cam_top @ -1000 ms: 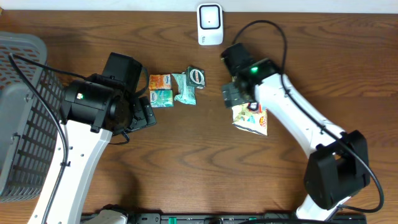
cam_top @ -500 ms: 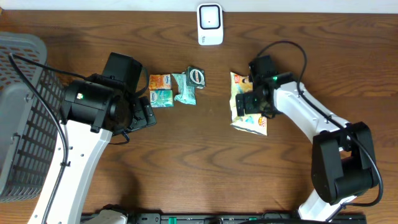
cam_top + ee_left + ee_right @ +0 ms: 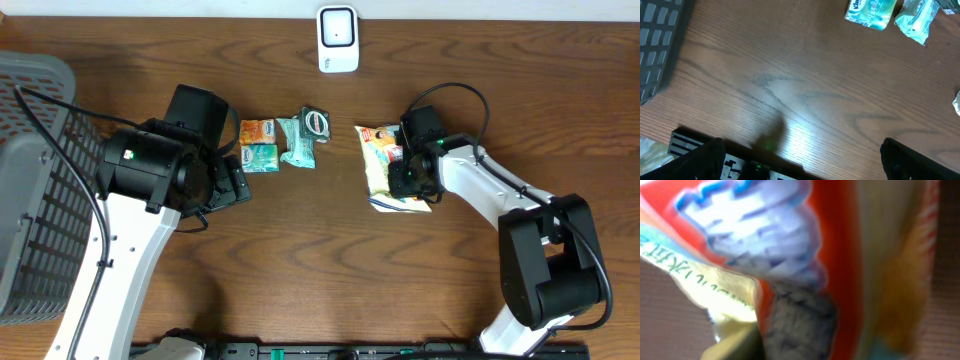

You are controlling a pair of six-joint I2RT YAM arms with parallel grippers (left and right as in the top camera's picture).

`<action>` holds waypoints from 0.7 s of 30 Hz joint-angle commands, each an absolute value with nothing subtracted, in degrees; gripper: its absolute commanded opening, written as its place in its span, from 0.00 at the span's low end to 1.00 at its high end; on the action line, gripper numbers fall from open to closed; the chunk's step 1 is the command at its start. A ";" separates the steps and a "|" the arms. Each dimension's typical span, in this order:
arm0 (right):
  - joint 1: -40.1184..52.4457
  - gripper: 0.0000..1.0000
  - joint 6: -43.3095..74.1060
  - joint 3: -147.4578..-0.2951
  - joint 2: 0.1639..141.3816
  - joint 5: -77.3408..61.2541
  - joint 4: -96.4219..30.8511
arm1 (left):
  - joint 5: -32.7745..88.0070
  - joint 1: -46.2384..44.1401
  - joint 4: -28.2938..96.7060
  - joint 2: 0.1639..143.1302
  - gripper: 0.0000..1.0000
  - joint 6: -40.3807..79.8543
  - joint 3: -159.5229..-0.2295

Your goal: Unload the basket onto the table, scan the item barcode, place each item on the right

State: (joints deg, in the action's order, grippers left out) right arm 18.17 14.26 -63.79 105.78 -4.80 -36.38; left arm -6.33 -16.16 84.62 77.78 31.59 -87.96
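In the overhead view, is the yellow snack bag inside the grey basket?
No, the snack bag lies on the wooden table, right of centre, while the basket stands at the left edge.

Robot arms: two, left arm [image 3: 135, 215] and right arm [image 3: 495, 190]
Snack bag [image 3: 378, 165]: one
Small packets: three, orange packet [image 3: 258, 131], teal packet [image 3: 260, 157], teal wrapper [image 3: 297, 144]
Tape measure [image 3: 316, 121]: one
White scanner [image 3: 338, 38]: one
Grey basket [image 3: 35, 120]: one
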 commanded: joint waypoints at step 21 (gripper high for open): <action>19.18 0.01 14.66 -81.62 105.91 -9.72 -15.77 | -6.48 -15.92 84.79 77.47 0.98 32.25 -88.03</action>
State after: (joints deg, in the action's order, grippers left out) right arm 18.33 14.68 -80.53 105.89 -9.06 -19.73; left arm -6.35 -16.16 84.62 77.78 31.64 -87.96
